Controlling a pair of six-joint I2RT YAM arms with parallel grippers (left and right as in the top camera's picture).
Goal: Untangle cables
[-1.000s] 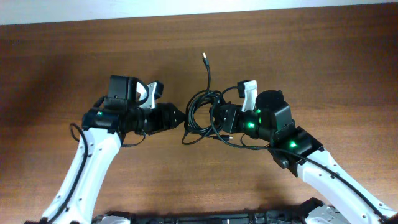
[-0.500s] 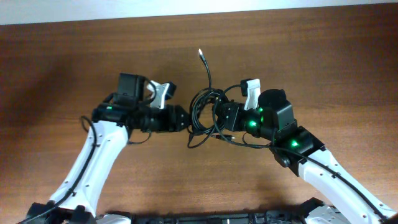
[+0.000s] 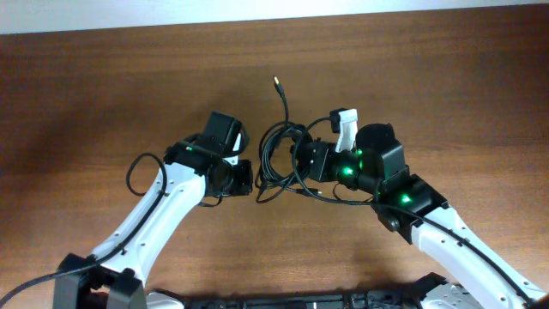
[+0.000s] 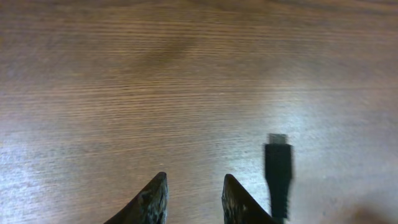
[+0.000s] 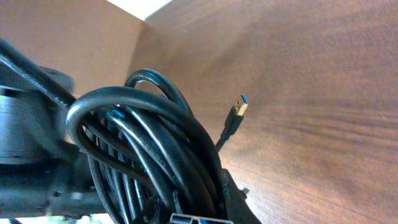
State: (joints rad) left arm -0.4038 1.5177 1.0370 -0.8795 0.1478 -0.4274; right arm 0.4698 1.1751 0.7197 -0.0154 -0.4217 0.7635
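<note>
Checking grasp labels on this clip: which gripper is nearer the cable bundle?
Right. The right gripper is shut on the cable bundle, holding it from its right side. The left gripper sits just off the bundle's left edge, jaws parted around nothing.

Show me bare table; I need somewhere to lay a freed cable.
Bare table lies left of the left arm, right of the right arm, and along the far edge. Crowded: the centre, around the cable bundle.
</note>
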